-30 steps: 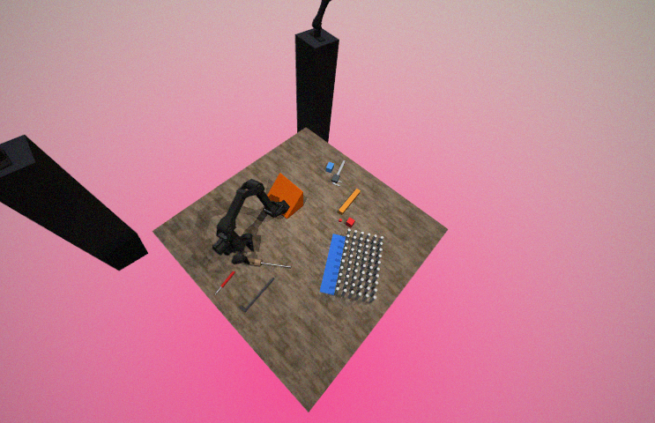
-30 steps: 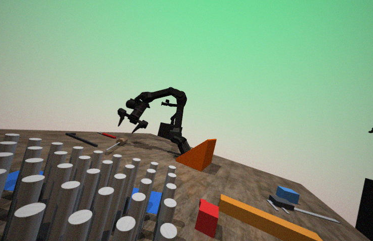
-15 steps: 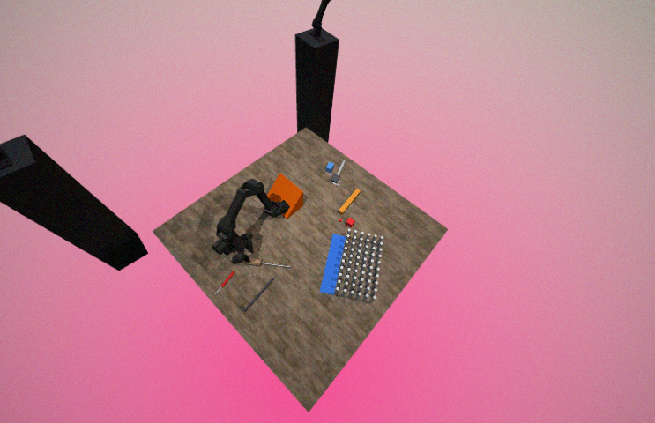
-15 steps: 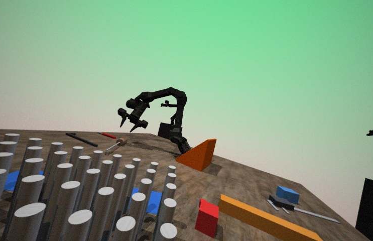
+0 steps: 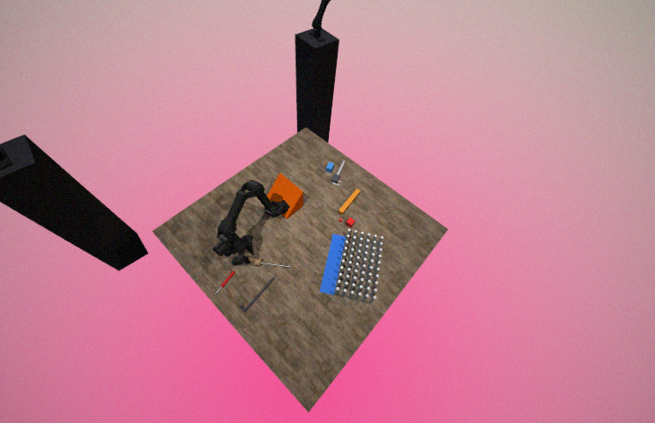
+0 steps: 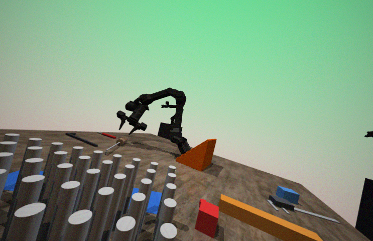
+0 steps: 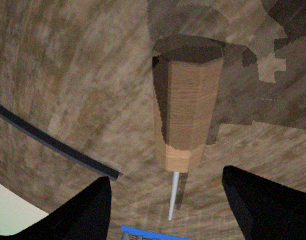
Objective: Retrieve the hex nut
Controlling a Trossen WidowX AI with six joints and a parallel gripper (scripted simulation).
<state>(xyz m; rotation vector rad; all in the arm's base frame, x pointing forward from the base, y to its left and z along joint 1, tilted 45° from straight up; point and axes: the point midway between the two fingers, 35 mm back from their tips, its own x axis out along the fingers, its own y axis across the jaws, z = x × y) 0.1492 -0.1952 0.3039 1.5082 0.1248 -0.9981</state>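
Note:
My gripper [image 5: 248, 253] [image 6: 124, 131] [image 7: 167, 180] is open and empty, above the table near the wooden-handled tool [image 5: 256, 262] [image 6: 122, 141] [image 7: 188, 105]. That tool lies on the table, its thin metal shaft pointing toward the field. A dark bar with a short bent end [image 5: 260, 293] [image 6: 83, 139] [image 7: 53, 140] and a red-handled tool [image 5: 227, 278] [image 6: 108, 135] lie nearby. The spacers [image 6: 66, 204] stand upright in rows behind the blue taped strip [image 5: 331, 264] [image 6: 154, 199] [image 7: 138, 230]. The hex nut cannot be made out in any view.
An orange wedge [image 5: 286, 191] [image 6: 199, 156] stands beside the arm's base. A red block [image 5: 350, 222] [image 6: 207, 217] and an orange bar [image 5: 349, 201] [image 6: 263, 220] lie beyond one end of the field. A blue block [image 5: 330, 166] [image 6: 287, 194] and a two-pronged tool lie farther off.

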